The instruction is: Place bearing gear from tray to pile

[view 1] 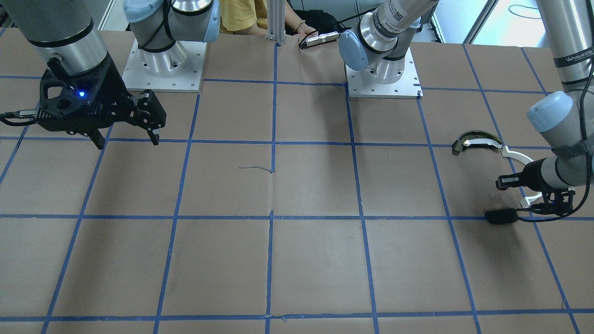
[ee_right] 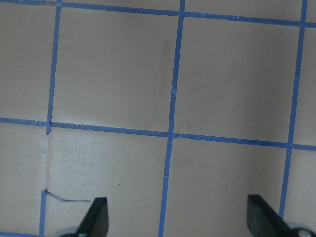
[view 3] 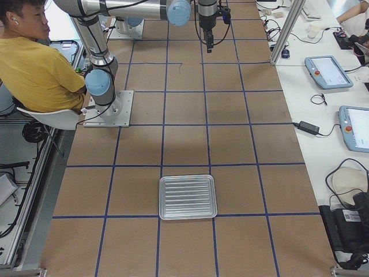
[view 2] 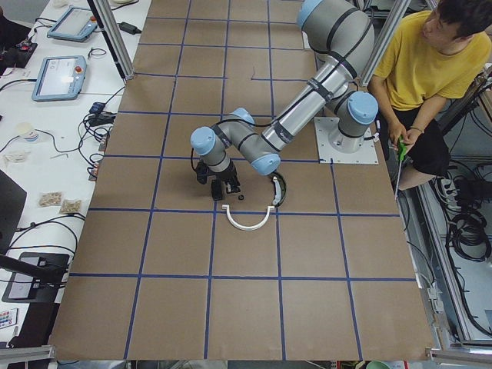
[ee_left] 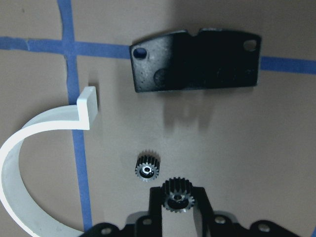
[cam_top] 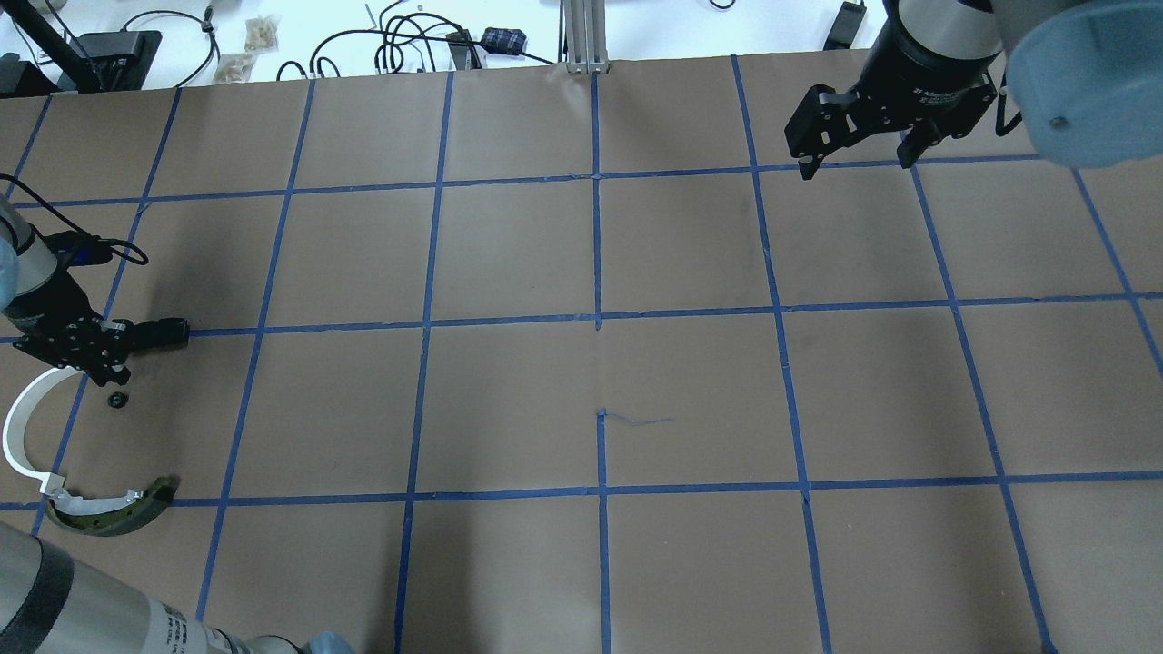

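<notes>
Black fingers (ee_left: 155, 212) of the left gripper (ee_left: 177, 193) fill the bottom of the left wrist view. They are closed on a small black toothed bearing gear (ee_left: 177, 199) pinched between their tips; whether it touches the surface below, I cannot tell. Just past the fingertips, slightly to their left, a second small black toothed gear (ee_left: 147, 171) lies flat on the brown paper counter (ee_left: 256, 148), which is gridded with blue tape. Farther ahead of the fingers a flat black rectangular plate (ee_left: 195, 61) rests across a tape line. Off to their left curves a thin white plastic arc (ee_left: 29, 133). These loose parts form the pile (ee_left: 146, 173).

In the right wrist view the right gripper (ee_right: 180, 217) has its fingers spread wide, with only counter between them.

From overhead, the left fingers sit low at the view's left edge, with the second gear just beside them. The arc's far end touches a dark olive curved piece (cam_top: 118, 518), farther from the fingers. The right fingers hang well apart from all of this, across the counter.

The front-facing view shows the left wrist covering part of the arc.

In the exterior right view a ribbed silver metal tray (view 3: 188, 197) lies flat on the counter, far from both pairs of fingers. A person in a yellow shirt (view 3: 40, 75) sits beside the robot's bases.
</notes>
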Controlling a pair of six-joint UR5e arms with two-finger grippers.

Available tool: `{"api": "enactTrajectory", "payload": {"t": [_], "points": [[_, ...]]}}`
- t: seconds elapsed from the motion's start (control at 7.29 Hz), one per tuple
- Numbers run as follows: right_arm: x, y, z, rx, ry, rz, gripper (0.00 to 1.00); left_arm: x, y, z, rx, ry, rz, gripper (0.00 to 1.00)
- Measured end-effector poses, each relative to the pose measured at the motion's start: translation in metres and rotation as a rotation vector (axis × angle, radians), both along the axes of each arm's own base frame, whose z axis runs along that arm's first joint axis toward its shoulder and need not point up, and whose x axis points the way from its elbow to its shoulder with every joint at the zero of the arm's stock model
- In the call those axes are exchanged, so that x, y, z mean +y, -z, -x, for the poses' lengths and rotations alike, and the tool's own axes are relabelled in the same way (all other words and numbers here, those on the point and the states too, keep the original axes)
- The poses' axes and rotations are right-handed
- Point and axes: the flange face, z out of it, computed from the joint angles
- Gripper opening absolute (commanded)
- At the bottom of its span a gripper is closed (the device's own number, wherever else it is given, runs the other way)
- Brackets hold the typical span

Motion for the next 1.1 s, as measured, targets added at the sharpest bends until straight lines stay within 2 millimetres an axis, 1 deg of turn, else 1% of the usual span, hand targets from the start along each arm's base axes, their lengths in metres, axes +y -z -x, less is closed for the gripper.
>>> {"api": "enactTrajectory", "payload": {"t": [0.14,0.27,0.41,0.69,0.82,0.96,1.1], "points": [[0.0,0.0,0.0,0.0,0.0,0.0,1.0,0.0,0.006,0.0,0.006,0.001,-0.009,0.16],[0.0,0.0,0.0,0.0,0.0,0.0,1.0,0.0,0.009,0.0,0.011,0.003,-0.015,0.18],[0.0,0.001,0.0,0.0,0.0,-0.002,1.0,0.0,0.012,0.0,0.015,0.005,-0.019,0.28],[-0.001,0.002,0.0,-0.001,0.0,-0.004,1.0,0.005,0.016,0.001,0.026,0.005,-0.031,0.66],[-0.001,0.002,0.0,-0.001,0.0,-0.004,1.0,0.01,0.02,0.003,0.03,0.002,-0.041,0.89],[-0.002,0.003,0.0,-0.001,0.0,-0.004,1.0,0.013,0.022,0.005,0.031,0.0,-0.046,0.97],[-0.002,0.003,0.0,-0.001,0.0,-0.004,1.0,0.014,0.022,0.006,0.029,-0.001,-0.048,1.0]]}}
